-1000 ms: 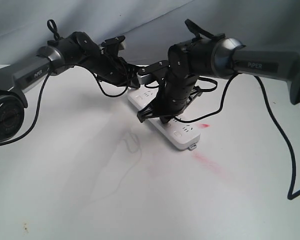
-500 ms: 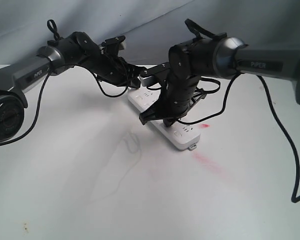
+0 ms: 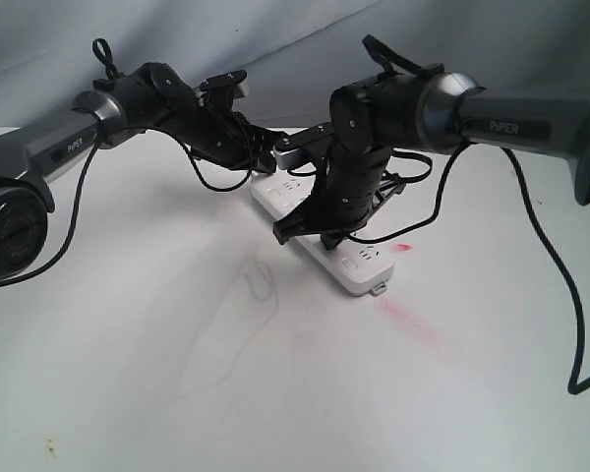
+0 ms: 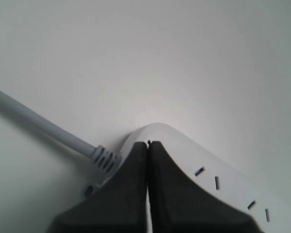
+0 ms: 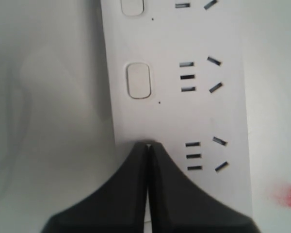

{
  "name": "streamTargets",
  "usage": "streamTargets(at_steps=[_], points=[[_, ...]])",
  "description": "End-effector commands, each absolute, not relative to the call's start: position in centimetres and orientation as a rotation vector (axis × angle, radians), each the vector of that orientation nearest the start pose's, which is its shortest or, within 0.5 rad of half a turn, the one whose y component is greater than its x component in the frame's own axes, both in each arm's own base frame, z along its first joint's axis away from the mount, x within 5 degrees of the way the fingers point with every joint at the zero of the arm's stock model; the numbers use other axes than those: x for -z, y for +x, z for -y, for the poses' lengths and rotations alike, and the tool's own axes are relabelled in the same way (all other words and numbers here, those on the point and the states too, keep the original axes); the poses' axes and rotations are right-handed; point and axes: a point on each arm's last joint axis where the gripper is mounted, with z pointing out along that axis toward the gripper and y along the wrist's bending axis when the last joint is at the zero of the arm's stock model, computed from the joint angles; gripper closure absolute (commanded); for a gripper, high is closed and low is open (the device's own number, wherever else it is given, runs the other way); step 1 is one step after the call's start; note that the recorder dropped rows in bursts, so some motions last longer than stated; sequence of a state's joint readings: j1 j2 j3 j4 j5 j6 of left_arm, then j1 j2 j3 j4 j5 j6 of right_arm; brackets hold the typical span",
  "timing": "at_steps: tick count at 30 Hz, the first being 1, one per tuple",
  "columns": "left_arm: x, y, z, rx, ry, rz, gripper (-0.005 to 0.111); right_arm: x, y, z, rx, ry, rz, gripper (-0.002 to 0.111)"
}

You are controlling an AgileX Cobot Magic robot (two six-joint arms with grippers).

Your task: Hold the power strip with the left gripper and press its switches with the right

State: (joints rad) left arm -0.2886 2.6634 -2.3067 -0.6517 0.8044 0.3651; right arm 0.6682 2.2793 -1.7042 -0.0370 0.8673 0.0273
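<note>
The white power strip [image 3: 362,264] lies slantwise on the white table, its middle hidden under my right arm. My left gripper [image 3: 272,160] is shut, its tips [image 4: 148,143] resting on the strip's rounded end [image 4: 208,167] beside the grey cord [image 4: 39,124]. My right gripper [image 3: 320,234] is shut too, its tips [image 5: 148,144] pressed down on the strip [image 5: 174,111] in line with the row of switches. One switch [image 5: 138,80] shows just beyond the tips and another [image 5: 132,6] farther along; whatever lies under the fingers is hidden.
A red smear [image 3: 405,320] marks the table near the strip's tabbed end, with a smaller red spot [image 3: 401,247] beside it. A black cable [image 3: 570,295] hangs off the right arm. A grey cloth [image 3: 275,39] backs the table. Faint scribbles [image 3: 261,280] mark the surface.
My right wrist has shifted slightly along the strip and is still moving. The left arm and the strip have stayed put.
</note>
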Motion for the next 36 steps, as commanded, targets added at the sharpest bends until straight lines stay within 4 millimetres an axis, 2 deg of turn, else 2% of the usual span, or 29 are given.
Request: streamTargets(at_steps=[1, 8, 18, 24, 31, 36], points=[[-10.3, 52.8, 19.9, 0.725, 0.416, -2.519, 0.107, -7.0, 34.7, -26.8, 0.063, -1.025, -2.989, 0.108], [-10.3, 52.8, 19.9, 0.725, 0.416, -2.519, 0.107, -3.6, 33.0, -25.7, 0.131, -1.055, -3.101, 0.108], [-10.3, 52.8, 19.9, 0.725, 0.416, -2.519, 0.107, -0.6, 32.1, -24.6, 0.259, -1.125, -3.203, 0.108], [-10.3, 52.8, 19.9, 0.725, 0.416, -2.519, 0.107, -0.5, 32.3, -25.0, 0.217, -1.121, -3.205, 0.108], [-10.3, 52.8, 19.9, 0.725, 0.416, -2.519, 0.107, 0.1, 32.3, -25.7, 0.226, -1.191, -3.348, 0.108], [-10.3, 52.8, 19.9, 0.725, 0.416, -2.519, 0.107, 0.3, 33.1, -26.8, 0.231, -1.201, -3.299, 0.108]])
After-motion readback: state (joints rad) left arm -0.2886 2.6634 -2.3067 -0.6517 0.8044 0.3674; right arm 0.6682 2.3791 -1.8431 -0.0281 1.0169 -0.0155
